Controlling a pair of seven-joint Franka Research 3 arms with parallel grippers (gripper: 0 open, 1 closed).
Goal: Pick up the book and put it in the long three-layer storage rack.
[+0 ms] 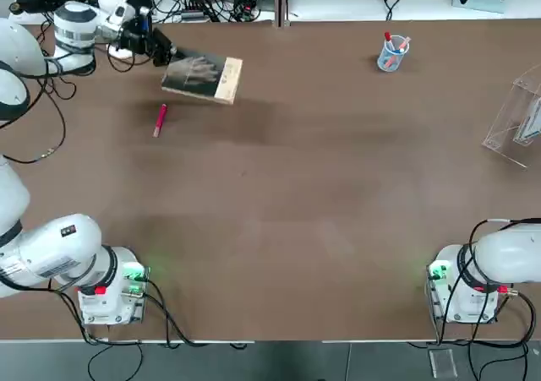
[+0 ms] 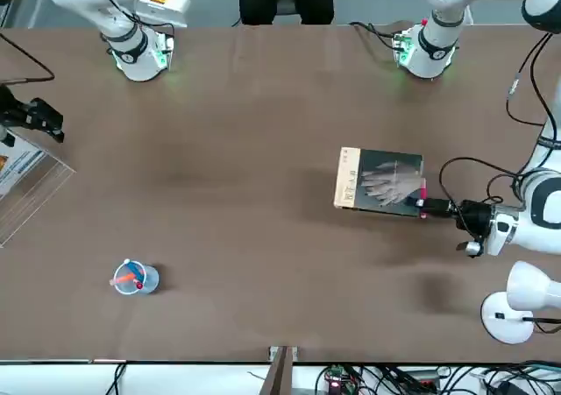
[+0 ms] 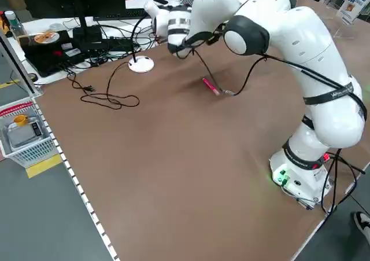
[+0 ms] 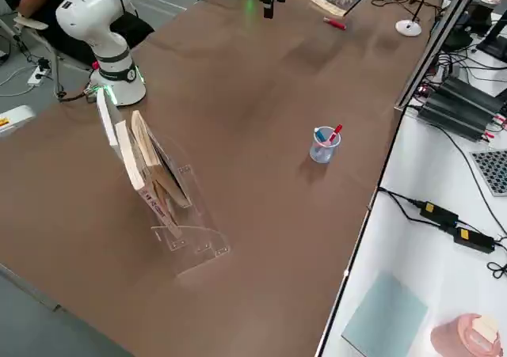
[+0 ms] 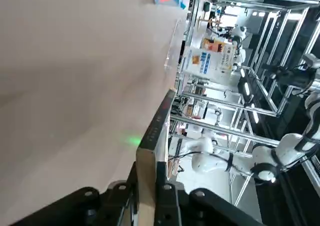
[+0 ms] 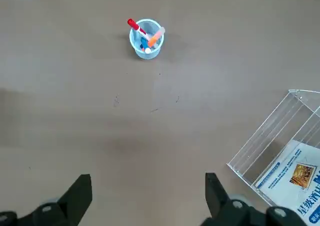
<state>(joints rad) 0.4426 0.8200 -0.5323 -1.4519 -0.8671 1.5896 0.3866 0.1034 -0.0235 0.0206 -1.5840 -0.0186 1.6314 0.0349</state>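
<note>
Above a brown bench (image 1: 296,195) is the book (image 1: 203,77), far left, clamped in the left gripper (image 1: 169,56); the right gripper (image 6: 147,196) hangs with jaws apart.

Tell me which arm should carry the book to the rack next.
Left. The left gripper is already shut on the book. The right gripper hangs open and empty near the rack.

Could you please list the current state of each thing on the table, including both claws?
Book: gripped by one edge, lifted and tilted off the table.
Left claw: shut on the book, at the far left of the table.
Right claw: open, empty, above the table.
Storage rack: upright at the right edge, printed matter already inside.
Pen cup: upright, holding pens.
Red pen: lying loose on the table.
</note>
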